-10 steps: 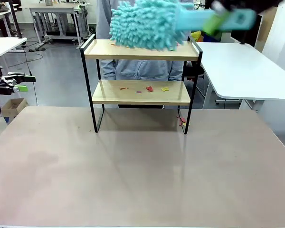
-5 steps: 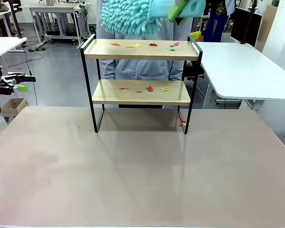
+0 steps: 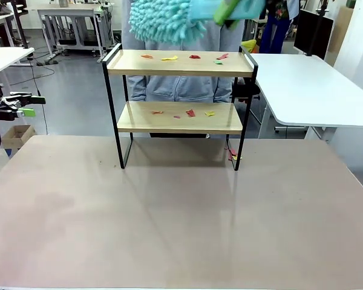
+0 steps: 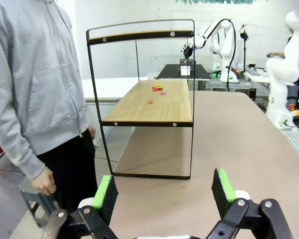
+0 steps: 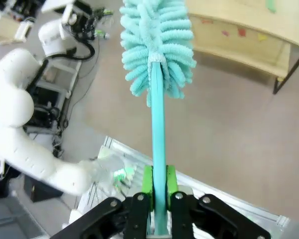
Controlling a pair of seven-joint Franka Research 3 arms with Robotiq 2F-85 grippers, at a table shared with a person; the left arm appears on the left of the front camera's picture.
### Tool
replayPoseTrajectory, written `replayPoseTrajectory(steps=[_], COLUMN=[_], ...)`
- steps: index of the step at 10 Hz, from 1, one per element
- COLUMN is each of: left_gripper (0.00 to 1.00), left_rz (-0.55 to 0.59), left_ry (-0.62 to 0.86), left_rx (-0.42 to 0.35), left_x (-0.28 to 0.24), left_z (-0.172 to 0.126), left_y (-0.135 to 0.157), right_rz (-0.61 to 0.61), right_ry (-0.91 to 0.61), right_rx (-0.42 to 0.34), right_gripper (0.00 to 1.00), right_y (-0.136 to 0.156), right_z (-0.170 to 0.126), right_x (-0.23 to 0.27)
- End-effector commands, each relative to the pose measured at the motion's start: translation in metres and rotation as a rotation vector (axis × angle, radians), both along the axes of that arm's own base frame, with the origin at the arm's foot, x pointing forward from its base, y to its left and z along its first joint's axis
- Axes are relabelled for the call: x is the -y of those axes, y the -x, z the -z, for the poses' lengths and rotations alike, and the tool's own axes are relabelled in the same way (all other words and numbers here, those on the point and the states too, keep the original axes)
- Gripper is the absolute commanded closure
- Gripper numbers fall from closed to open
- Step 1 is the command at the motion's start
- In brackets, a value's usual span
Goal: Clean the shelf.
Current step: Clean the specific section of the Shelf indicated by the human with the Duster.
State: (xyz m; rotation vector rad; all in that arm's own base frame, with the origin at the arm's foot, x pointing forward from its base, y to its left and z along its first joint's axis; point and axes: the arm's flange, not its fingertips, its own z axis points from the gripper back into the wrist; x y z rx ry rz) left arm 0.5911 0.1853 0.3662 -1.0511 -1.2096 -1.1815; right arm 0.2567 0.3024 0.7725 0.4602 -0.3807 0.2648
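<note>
From the front, the shelf point(image 3: 180, 65) stands at the far middle of the table point(image 3: 181, 229). Coloured paper scraps point(image 3: 169, 58) lie on both of its boards, and a few more on the tabletop by its right leg. The duster point(image 3: 163, 18) hangs above the left half of the top board, clear of the wood and cut off by the frame's top edge.

Your right wrist view sharpens what the front view blurs. The right gripper point(image 5: 158, 181) is clenched on the duster's thin teal handle, a green pad pressed to each side. The fluffy head sits far out ahead, with a shelf corner beyond it.

Your left wrist view takes the shelf end-on. A person point(image 4: 35, 89) in a grey hoodie stands just beside it, one hand hanging down. The left gripper point(image 4: 164, 186) is released, jaws wide apart.

From the front, that gripper sits off the table's left edge, well apart from the shelf. Raised side rails point(image 3: 111, 54) close each end of the top board. The near tabletop gives you broad open room.
</note>
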Motion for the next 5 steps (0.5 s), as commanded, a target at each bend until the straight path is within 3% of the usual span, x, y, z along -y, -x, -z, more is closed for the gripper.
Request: replayPoseTrajectory(steps=[1, 5], left_gripper=[0.0, 0.0], left_rz=[0.001, 0.001], left_ry=[0.0, 0.0], left_rx=[0.004, 0.004], left_x=[0.001, 0.001], left_z=[-0.002, -0.002], left_y=[0.001, 0.001], right_rz=[0.141, 0.34], right_ry=[0.0, 0.063], right_rx=[0.029, -0.004], right_gripper=[0.87, 0.87], right_y=[-0.034, -0.074], right_z=[-0.022, -0.01], right_x=[-0.068, -0.153])
